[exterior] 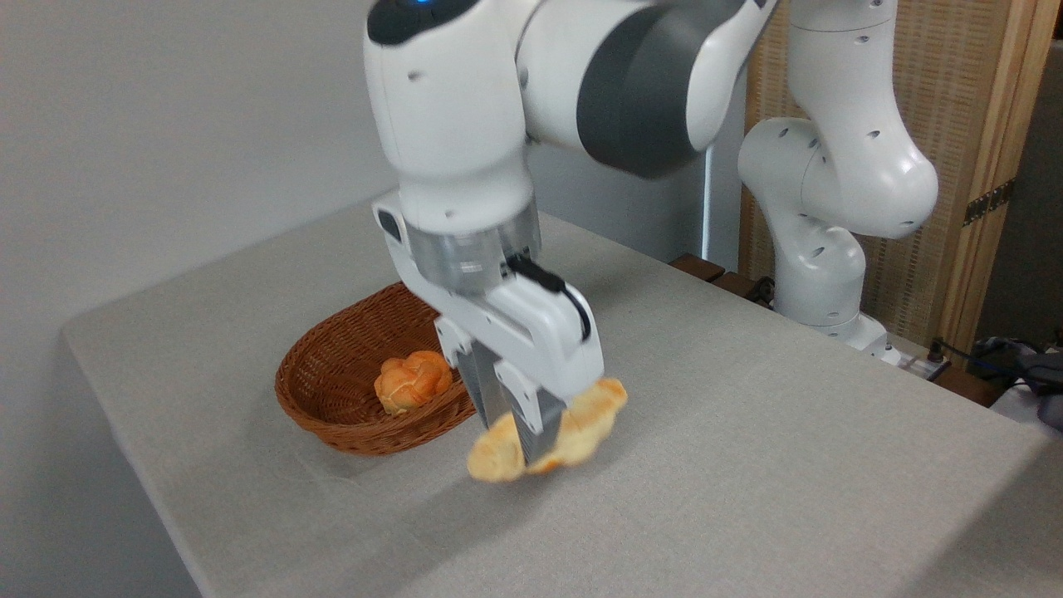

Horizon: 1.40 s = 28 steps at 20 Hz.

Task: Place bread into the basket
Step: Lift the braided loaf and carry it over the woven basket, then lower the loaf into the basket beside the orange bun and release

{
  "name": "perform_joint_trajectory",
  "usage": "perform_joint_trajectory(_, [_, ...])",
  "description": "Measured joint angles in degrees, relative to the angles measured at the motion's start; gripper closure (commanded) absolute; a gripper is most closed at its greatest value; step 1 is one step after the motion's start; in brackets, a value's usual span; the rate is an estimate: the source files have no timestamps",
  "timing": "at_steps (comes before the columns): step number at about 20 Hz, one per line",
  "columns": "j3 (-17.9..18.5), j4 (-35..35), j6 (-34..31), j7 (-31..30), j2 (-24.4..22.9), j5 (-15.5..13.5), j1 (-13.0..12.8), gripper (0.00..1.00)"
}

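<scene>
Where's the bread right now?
The bread is clamped in the gripper, lifted off the table near picture centre, just right of the basket and not yet over it.

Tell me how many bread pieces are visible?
2: the small bun lies inside the basket; the long bread is held between the gripper fingers beside it. No others visible.

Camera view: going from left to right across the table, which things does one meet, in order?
The basket first, then the small orange bun lying inside it, then the pincer shut on the long bread, then the robot's white base at the far right edge of the table.
</scene>
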Motion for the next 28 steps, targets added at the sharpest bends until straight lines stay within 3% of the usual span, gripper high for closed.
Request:
perform_joint_trajectory(5, [-4.4,2.1,-3.1,-7.3,-0.6,-6.1,-0.3,0.53])
perform_joint_trajectory(13, [-18.9,2.2,-3.1,-20.2,-0.6,-6.9,-0.8,0.49])
perform_joint_trajectory(14, [-20.2,2.2,-3.1,-21.0,-0.5,-6.9,-0.8,0.45])
perform_joint_trajectory(15, [-21.1,2.2,-3.1,-21.5,-0.4,-6.9,-0.8,0.23])
perform_joint_trajectory(16, [-21.8,2.2,-3.1,-21.8,-0.2,-6.9,-0.8,0.0])
perform_joint_trajectory(21, [-23.8,2.2,-3.1,-22.9,0.3,-6.2,-0.7,0.0])
perform_joint_trajectory(28, [-23.7,2.5,-3.0,-22.9,2.4,-3.5,-0.4,0.0])
